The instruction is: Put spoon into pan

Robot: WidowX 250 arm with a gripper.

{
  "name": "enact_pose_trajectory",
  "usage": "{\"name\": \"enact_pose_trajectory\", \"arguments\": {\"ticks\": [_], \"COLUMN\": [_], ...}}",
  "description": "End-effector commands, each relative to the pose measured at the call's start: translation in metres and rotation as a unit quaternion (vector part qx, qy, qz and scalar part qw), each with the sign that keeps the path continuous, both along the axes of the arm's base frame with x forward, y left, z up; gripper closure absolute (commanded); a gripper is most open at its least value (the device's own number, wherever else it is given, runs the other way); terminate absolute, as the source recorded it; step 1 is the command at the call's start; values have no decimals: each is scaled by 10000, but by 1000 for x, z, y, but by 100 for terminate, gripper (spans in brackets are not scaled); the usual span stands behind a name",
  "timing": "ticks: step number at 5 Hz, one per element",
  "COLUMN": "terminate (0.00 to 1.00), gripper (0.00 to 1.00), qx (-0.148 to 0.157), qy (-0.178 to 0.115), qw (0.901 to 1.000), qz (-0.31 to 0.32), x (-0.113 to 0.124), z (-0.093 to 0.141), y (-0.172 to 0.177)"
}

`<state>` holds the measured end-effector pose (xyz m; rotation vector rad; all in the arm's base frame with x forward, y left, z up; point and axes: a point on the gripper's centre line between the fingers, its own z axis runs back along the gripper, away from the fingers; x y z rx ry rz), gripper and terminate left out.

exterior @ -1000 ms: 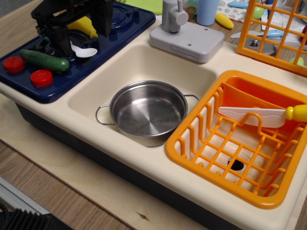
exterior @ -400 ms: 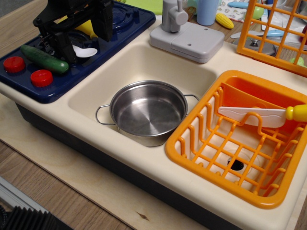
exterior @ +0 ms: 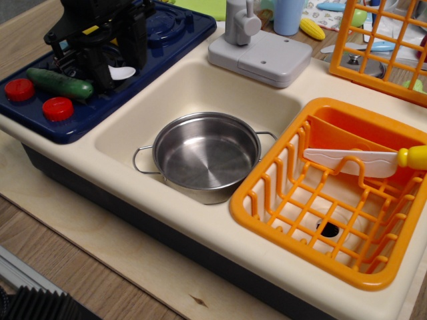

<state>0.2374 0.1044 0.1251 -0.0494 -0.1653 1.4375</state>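
The spoon (exterior: 123, 72) lies on the blue toy stove (exterior: 175, 30) at the back left; only its white bowl shows, the handle is hidden behind the gripper. My black gripper (exterior: 117, 65) is low over the stove, with one finger on each side of the spoon and a gap between them. The shiny steel pan (exterior: 207, 155) stands empty in the cream sink (exterior: 200, 83), to the right of and nearer than the gripper.
A green cucumber (exterior: 59, 84) and two red knobs (exterior: 58, 108) sit on the stove left of the gripper. A grey faucet block (exterior: 260, 53) stands behind the sink. An orange basket (exterior: 313, 220) on the right holds a yellow-handled knife (exterior: 360, 161).
The gripper has shifted right and down over the spoon, and its fingers stand closer together than before. The spoon, pan and the other objects have not moved.
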Motion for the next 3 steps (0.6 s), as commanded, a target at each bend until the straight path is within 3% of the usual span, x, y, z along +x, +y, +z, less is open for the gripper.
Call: {"name": "enact_pose_trajectory", "arguments": {"ticks": [1,3], "terminate": [0,0], "gripper": [100,100], "qx": [-40,89], "qy": [-119,-266], "qw": [9999,9993], "qz": [115,244], "x": [0,12], "z": [4,28], "y": [3,-19]}}
